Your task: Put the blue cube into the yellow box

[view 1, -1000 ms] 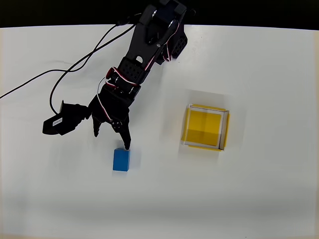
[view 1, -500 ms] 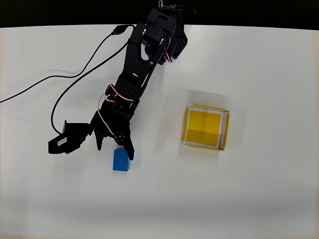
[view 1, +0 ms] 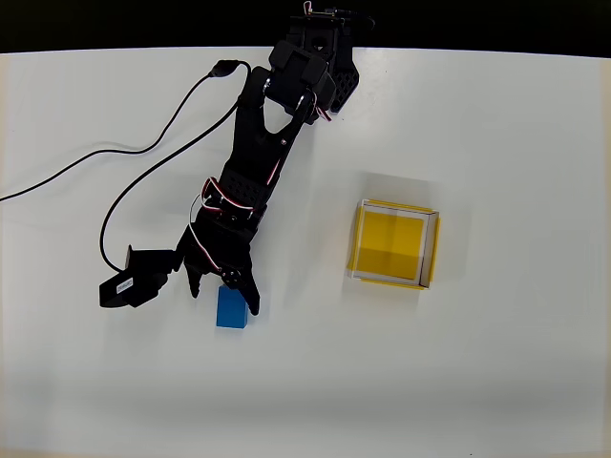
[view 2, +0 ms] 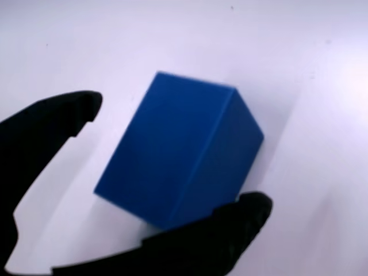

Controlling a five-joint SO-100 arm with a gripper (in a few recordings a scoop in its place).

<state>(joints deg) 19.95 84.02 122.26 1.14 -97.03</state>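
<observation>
A black cable (view 1: 143,157) runs over the white surface (view 1: 496,363) from the left edge to the arm. The yellow box (view 1: 393,243) sits right of the centre, well apart from the arm, with nothing between. The blue cube (view 1: 230,309) lies left of centre, toward the near edge. The end effector (view 1: 224,298) is spread wide around the cube and holds nothing.

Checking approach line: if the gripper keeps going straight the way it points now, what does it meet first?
Likely the blue cube: it sits between the open jaws of the gripper, one finger already beside it. Height above the table is unclear.
</observation>
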